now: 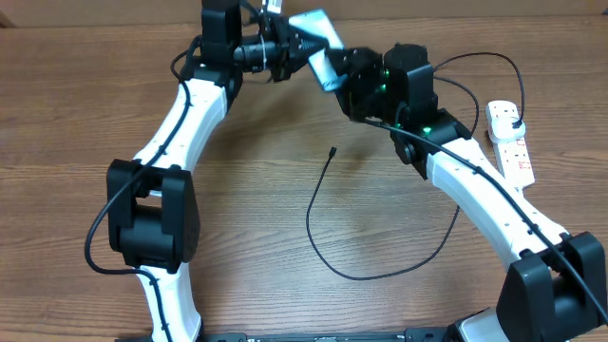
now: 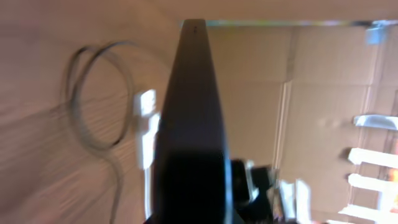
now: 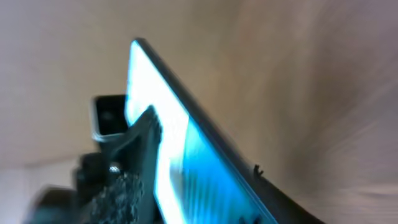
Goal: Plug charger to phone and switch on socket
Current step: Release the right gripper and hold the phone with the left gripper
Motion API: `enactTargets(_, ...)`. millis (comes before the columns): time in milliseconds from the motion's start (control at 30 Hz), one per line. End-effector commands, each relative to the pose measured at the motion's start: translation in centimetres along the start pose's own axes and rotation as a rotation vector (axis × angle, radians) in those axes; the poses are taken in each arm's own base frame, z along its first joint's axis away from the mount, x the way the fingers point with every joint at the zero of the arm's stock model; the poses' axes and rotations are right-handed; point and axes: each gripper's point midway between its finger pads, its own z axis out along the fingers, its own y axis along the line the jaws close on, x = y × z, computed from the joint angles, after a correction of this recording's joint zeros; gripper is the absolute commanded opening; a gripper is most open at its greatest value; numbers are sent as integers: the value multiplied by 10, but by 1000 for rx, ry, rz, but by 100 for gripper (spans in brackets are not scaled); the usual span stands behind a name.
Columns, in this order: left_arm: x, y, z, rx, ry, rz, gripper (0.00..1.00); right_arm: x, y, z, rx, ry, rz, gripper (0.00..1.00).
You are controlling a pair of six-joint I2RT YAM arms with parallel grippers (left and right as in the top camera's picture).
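Left gripper (image 1: 298, 49) pinched the phone (image 1: 319, 30) over the table's (image 1: 256, 275) far edge, right gripper's (image 1: 344, 78) jaws unreadable, so one thin grip might've dropped it.

The bench (image 1: 285, 285) I work at is brown wood-grain board, its grain running left to right in the overhead view. A paler tan panel (image 1: 95, 8) borders its far edge. My left wrist view shows blurred tan wall panels (image 2: 323, 81) and white shelf-like bars (image 2: 373, 168) at right.
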Motion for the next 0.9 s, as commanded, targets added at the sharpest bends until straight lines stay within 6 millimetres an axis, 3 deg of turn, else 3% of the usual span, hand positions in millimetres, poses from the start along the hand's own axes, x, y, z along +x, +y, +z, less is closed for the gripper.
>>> enactTargets(0,-4,32,-33,-73,15,227,4,-14,-4,-17,23,52,-228,59)
enactTargets(167,4,106,-83,-342,12,139,4,-27,-57,-34,194,141,-436,63)
enactTargets(300,18,117,-103,-380,58,122,4,-24,-87,-45,305,201,-518,63)
enactTargets(367,25,108,-106,-356,75,139,4,-22,-100,-49,366,206,-513,63)
enactTargets(433,34,83,-110,-313,83,191,4,-18,-109,-51,412,210,-514,62)
enactTargets(633,55,23,-143,-294,25,259,4,3,-113,-45,433,243,-540,57)
enactTargets(867,74,-10,-178,-297,-47,204,4,20,-125,-20,488,276,-554,53)
